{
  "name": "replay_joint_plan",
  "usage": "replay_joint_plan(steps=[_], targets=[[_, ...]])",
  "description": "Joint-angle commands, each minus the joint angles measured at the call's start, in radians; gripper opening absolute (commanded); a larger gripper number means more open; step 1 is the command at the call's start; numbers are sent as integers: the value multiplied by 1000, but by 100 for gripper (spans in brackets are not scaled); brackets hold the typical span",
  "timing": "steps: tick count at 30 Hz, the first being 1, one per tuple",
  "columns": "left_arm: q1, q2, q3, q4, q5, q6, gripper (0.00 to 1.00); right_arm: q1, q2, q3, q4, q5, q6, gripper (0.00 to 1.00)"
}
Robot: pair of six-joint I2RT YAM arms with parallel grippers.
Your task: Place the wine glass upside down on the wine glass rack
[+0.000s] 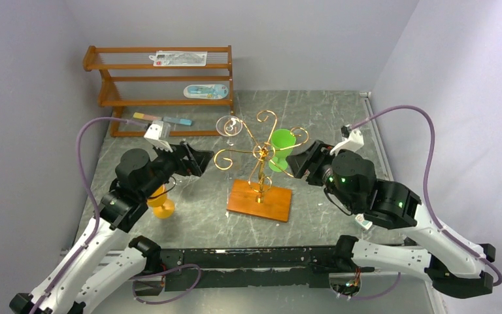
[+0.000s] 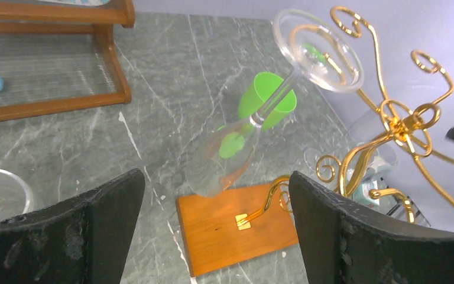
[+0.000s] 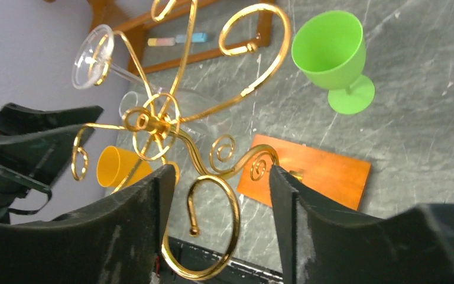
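Bordering the grey marbled table (image 1: 327,118) stand lilac walls (image 1: 268,26).

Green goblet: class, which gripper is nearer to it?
Right. The right gripper sits just beside the green goblet; the left gripper is across the wine glass rack from it.

Nothing legible anywhere: the white packet (image 1: 180,58) and the blue packet (image 1: 206,91) on the wooden shelf unit (image 1: 108,85) carry print (too small to read).
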Motion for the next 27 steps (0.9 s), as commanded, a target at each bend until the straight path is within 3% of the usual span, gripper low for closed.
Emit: replay_joint_plan(steps=[1, 5, 10, 20, 27], targets=[[-6, -30, 76, -82, -101, -58, 95, 6, -49, -77, -15, -23, 126, 60], [-6, -47, 117, -108, -103, -102, 96, 6, -106, -176, 116, -44, 155, 41], [-5, -50, 141, -119, -64, -168, 96, 5, -132, -261, 205, -50, 218, 27], [-6, -42, 125, -98, -52, -202, 96, 5, -131, -402, 380, -52, 290, 14], [-6, -32, 89, -77, -25, -228, 96, 6, -99, -474, 472, -58, 314, 11]])
